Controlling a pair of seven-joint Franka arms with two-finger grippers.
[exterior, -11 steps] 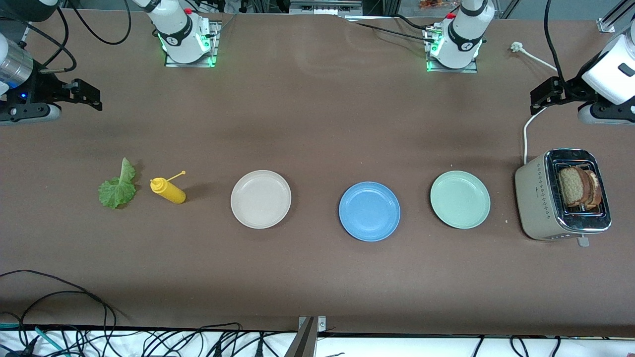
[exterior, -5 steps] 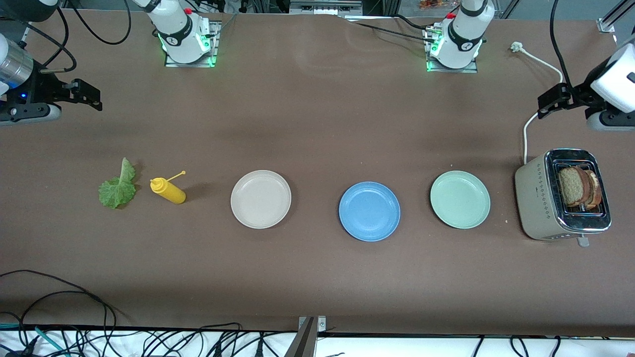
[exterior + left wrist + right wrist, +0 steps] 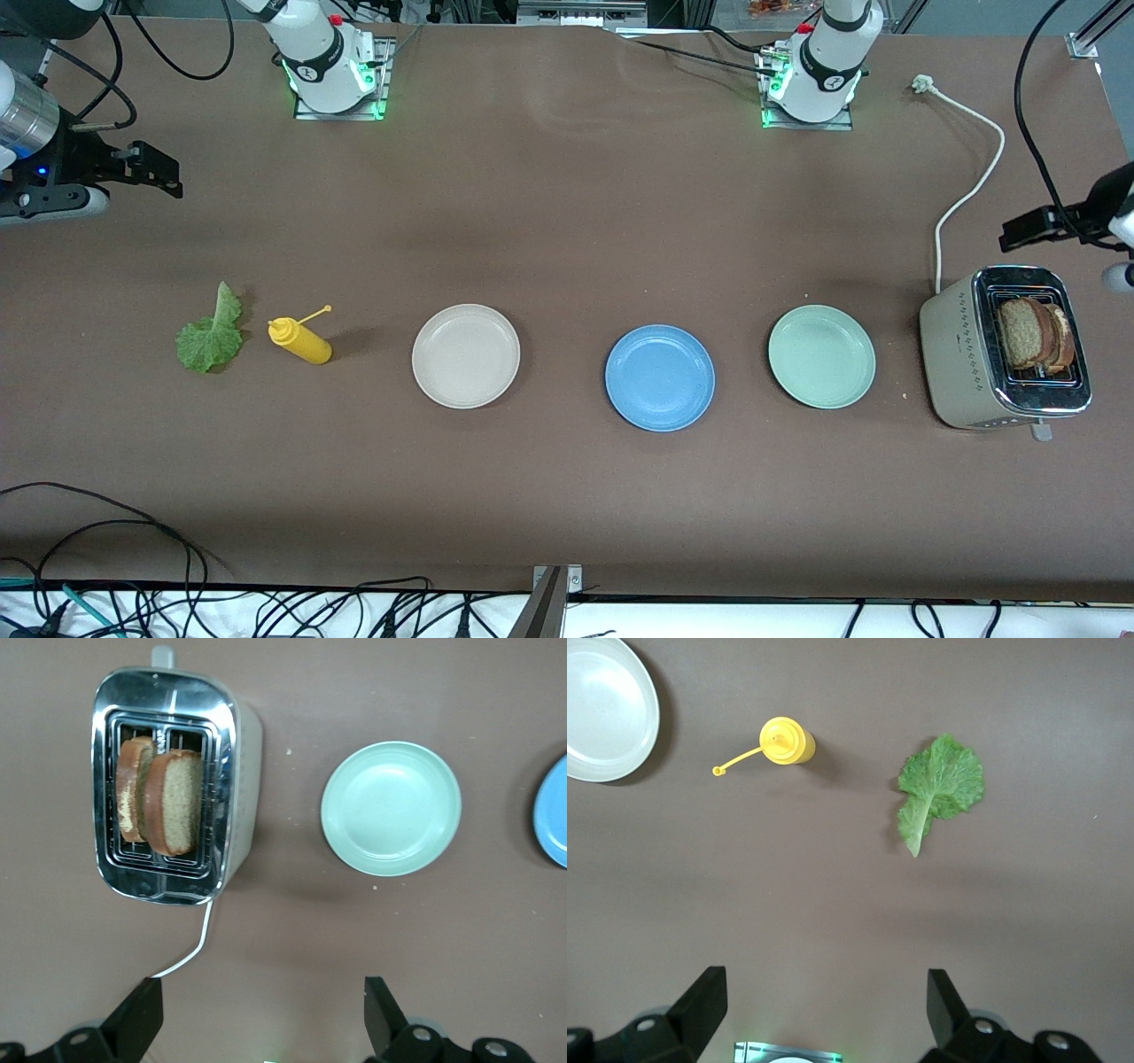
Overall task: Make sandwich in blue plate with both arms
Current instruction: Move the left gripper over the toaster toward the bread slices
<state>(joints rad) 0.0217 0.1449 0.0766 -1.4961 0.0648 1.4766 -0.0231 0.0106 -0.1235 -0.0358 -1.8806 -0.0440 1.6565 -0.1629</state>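
Note:
The blue plate (image 3: 660, 378) lies bare in the middle of the table, and its edge shows in the left wrist view (image 3: 555, 813). Two brown bread slices (image 3: 1035, 334) (image 3: 168, 802) stand upright in the toaster's slots. A green lettuce leaf (image 3: 210, 335) (image 3: 939, 788) lies flat toward the right arm's end. My left gripper (image 3: 1032, 229) (image 3: 263, 1001) hangs open in the air over the table beside the toaster, holding nothing. My right gripper (image 3: 155, 168) (image 3: 826, 992) waits open, high over the table close to the lettuce.
A silver toaster (image 3: 961, 354) (image 3: 226, 771) stands at the left arm's end, its white cord (image 3: 970, 190) trailing toward the bases. A mint-green plate (image 3: 821, 356) and a cream-white plate (image 3: 466, 355) flank the blue one. A yellow squeeze bottle (image 3: 301, 340) stands beside the lettuce.
My left gripper has swung toward the table's end and closer to the toaster, staying open. The right arm has not moved.

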